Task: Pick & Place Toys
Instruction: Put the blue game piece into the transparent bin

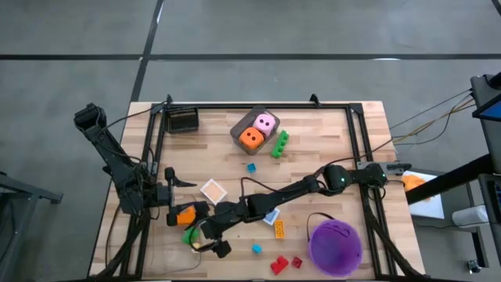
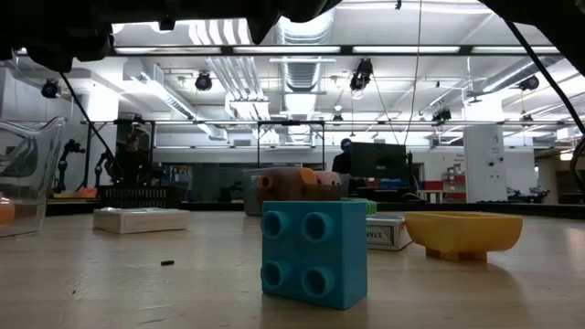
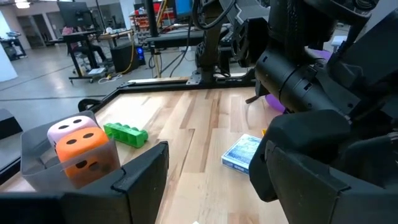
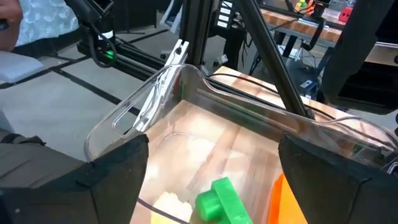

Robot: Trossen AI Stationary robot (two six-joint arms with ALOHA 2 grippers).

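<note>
Right hand (image 4: 211, 180) released above clear plastic tray (image 4: 186, 81) holding small green plastic brick (image 4: 221, 200); lift straight clear of the rim, left hand (image 3: 211, 186) waiting, spread, near-left.

matt wooden table (image 1: 329, 133), clear glossy plastic tray (image 4: 155, 93), matt foam dice (image 1: 250, 139).

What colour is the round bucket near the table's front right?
Purple bucket, clearest in the high view.

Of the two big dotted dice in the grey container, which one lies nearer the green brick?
The pink dotted die. It occupies the container's far corner, next to the long green plastic brick lying just outside; the orange dotted die sits on the other side, farther away.
</note>
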